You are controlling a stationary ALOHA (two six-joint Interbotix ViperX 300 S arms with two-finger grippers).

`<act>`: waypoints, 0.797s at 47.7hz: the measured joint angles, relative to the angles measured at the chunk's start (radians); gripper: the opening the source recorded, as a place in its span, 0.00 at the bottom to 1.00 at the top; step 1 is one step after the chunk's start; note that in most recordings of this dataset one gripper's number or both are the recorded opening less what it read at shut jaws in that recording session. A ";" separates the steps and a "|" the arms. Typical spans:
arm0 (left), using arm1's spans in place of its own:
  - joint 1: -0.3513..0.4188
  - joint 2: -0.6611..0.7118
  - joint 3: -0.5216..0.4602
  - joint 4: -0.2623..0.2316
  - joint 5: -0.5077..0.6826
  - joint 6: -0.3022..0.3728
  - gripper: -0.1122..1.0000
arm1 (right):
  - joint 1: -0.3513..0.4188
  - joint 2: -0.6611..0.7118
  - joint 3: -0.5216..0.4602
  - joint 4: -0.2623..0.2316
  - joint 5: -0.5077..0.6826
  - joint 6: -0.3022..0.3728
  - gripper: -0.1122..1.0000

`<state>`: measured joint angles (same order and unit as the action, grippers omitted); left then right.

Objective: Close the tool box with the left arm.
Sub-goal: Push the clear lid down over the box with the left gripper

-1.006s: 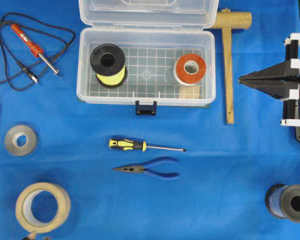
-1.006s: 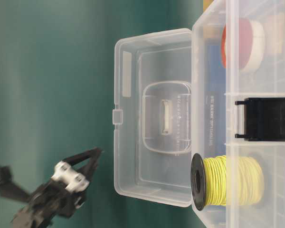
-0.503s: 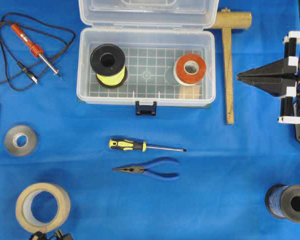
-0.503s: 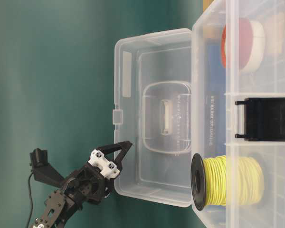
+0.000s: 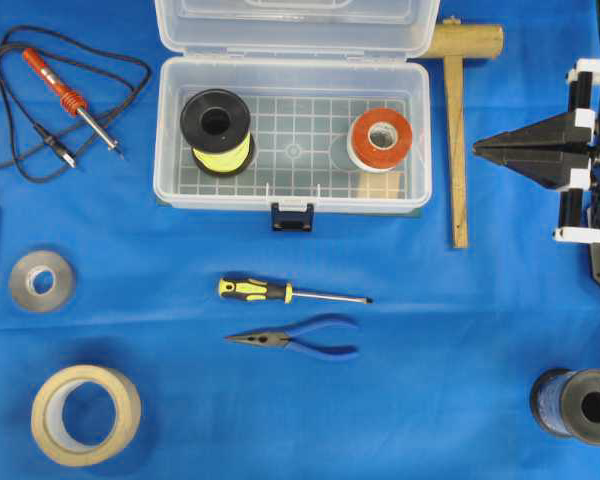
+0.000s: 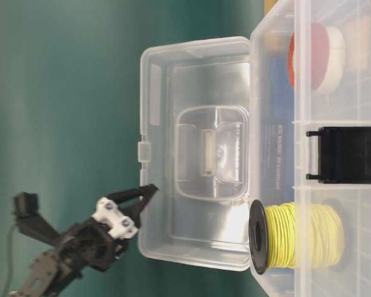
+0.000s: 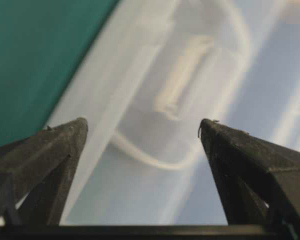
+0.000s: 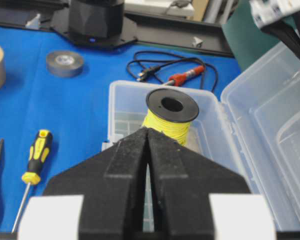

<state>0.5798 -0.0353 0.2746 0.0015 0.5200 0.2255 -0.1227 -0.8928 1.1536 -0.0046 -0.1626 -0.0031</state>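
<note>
The clear tool box (image 5: 293, 150) stands open at the back middle, with its lid (image 5: 295, 25) upright behind it and its dark blue latch (image 5: 292, 215) in front. A yellow wire spool (image 5: 216, 125) and an orange tape roll (image 5: 381, 137) sit inside. My left gripper (image 6: 149, 189) is out of the overhead view. In the table-level view it is up by the lid's (image 6: 198, 148) free edge near a corner; I cannot tell if it touches. In the left wrist view the gripper (image 7: 142, 125) is open and empty, facing the lid (image 7: 170, 95). My right gripper (image 5: 477, 150) is shut and empty beside the box (image 8: 125, 100).
A wooden mallet (image 5: 458, 130) lies right of the box and a soldering iron (image 5: 70, 95) with its cord lies left of it. A screwdriver (image 5: 280, 291) and pliers (image 5: 300, 338) lie in front. A grey tape roll (image 5: 40, 280), a beige roll (image 5: 85, 413) and a dark spool (image 5: 580, 405) lie around.
My left gripper has left the overhead view's bottom edge and come down to the lid's free edge in the table-level view. The lid has shifted a little. My right gripper has barely moved.
</note>
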 measured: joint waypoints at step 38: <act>-0.457 -0.164 0.054 -0.028 0.345 -0.155 0.92 | 0.000 0.006 0.002 0.000 0.005 0.000 0.10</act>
<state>0.1227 -0.1994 0.3283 -0.0261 0.8652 0.0706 -0.1227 -0.8866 1.1551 -0.0046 -0.1580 -0.0031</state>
